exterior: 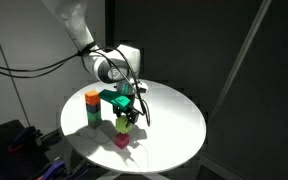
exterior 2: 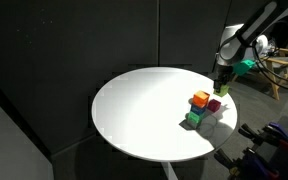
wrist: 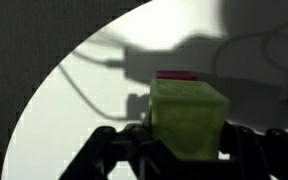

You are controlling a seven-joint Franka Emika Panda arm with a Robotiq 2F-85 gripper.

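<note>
The gripper (exterior: 126,120) was closed on a yellow-green block (exterior: 125,123), one finger pressed against each of two opposite sides. In the wrist view the dark fingers (wrist: 109,150) came in from the bottom edge, with the yellow-green block (wrist: 189,120) filling the space between them, upright and square to the jaws. The block looked roughly cubic, so no long axis stood out. It hung at the fingertips, low over the round white table (exterior: 174,115). A magenta block (exterior: 122,141) rested on the table straight below the hand, almost in line with the held block. In the wrist view only a thin strip of the magenta block (wrist: 177,75) showed past the far top edge of the yellow-green one, which suggested the two were nearly but not exactly stacked in line. The held block's underside hovered above the magenta top without touching it. Just beside the hand, at about fingertip height, an orange block (exterior: 92,97) sat on top of a dark blue block on a green block (exterior: 92,115), forming a short tower of three. In an exterior view that tower stood close to the magenta block (exterior 2: 214,104) but apart from it, all near the table's edge on the robot's side.
</note>
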